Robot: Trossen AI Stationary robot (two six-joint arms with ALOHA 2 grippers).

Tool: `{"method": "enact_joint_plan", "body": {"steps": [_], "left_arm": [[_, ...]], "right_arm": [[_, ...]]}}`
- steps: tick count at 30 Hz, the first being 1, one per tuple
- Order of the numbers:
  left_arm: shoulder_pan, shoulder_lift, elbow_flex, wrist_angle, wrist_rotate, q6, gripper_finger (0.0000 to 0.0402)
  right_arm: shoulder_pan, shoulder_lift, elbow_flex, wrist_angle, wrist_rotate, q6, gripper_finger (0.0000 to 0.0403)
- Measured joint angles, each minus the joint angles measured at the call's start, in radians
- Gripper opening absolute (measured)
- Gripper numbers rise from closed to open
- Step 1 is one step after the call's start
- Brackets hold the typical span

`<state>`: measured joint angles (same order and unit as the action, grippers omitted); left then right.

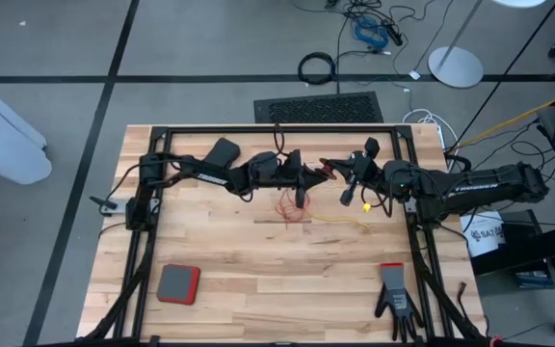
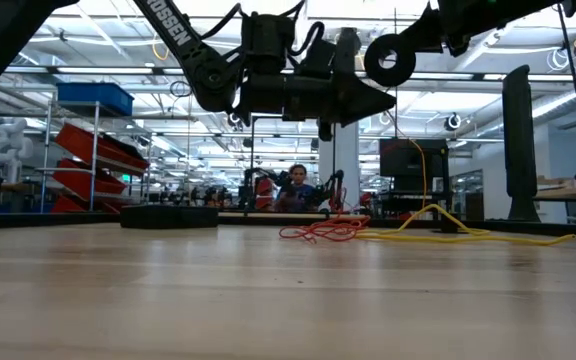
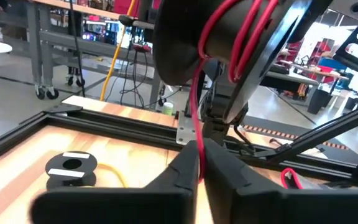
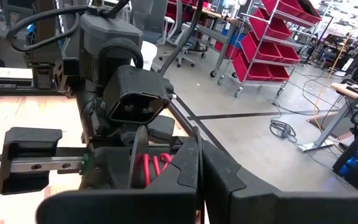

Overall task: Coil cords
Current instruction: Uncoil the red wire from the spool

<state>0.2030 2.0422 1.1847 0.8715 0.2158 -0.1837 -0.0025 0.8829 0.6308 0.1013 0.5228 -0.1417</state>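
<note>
**Red cord mid-wind, yellow one not started**

Red cord runs from a reel held up in the air at the bench's middle, down between the left gripper fingers, which are closed on the strand. A few red turns already sit on that reel. The right gripper is shut on the reel's rim, holding it from the other side; the two grippers meet almost nose to nose above the bench.

Rest of the red cord lies in a loose tangle on the wood right below them. Yellow cord is sprawled just beside it toward the right arm, its own reel flat on the bench.

Judgement: red coil is the step in hand, early on. Next move wants the left gripper feeding the strand round the reel with light tension, without dragging the tangle into a knot or snagging the yellow.

A red pad and a glove sit near the front edge, well clear.
</note>
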Motion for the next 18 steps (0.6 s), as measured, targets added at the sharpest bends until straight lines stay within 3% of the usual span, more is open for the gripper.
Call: {"method": "enact_joint_plan", "body": {"steps": [11,18], "left_arm": [[-0.029,-0.001,0.016,0.002,-0.027,0.069,0.0003],[-0.066,-0.001,0.053,-0.051,-0.04,0.097,0.0002]], "right_arm": [[0.0,0.003,0.0,0.008,0.001,0.025,0.0],[0.0,0.066,0.0,0.073,0.061,0.008,0.0]]}}
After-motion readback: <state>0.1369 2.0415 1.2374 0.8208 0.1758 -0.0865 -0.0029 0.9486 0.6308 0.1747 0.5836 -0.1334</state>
